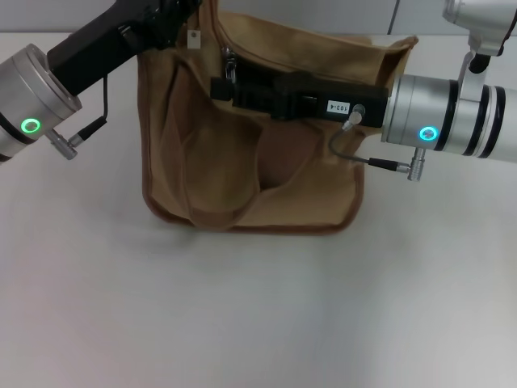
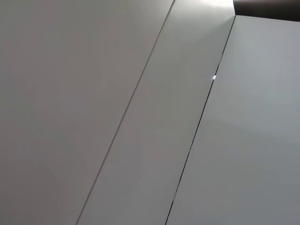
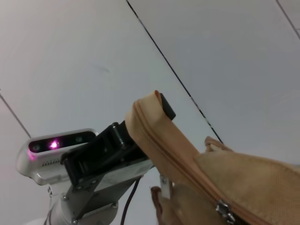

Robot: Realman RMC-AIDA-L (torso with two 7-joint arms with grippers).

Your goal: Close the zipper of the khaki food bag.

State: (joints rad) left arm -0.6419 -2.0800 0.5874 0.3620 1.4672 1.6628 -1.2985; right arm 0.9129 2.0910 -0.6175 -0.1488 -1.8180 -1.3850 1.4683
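While the left gripper [image 3: 154, 110] pinches the far-left end of the zipper [image 3: 176, 157] tape and holds that corner up, the right gripper [image 1: 224, 86] reaches across the khaki food bag [image 1: 242, 174] with its tip right by the small metal pull [image 1: 229, 63], though whether it's actually closed on it can't be told. Zipper line runs left-to-right along the bag's top edge, so the right arm looks like the nearer one to drag the pull along that axis, probably back toward its own side while the left keeps things taut.
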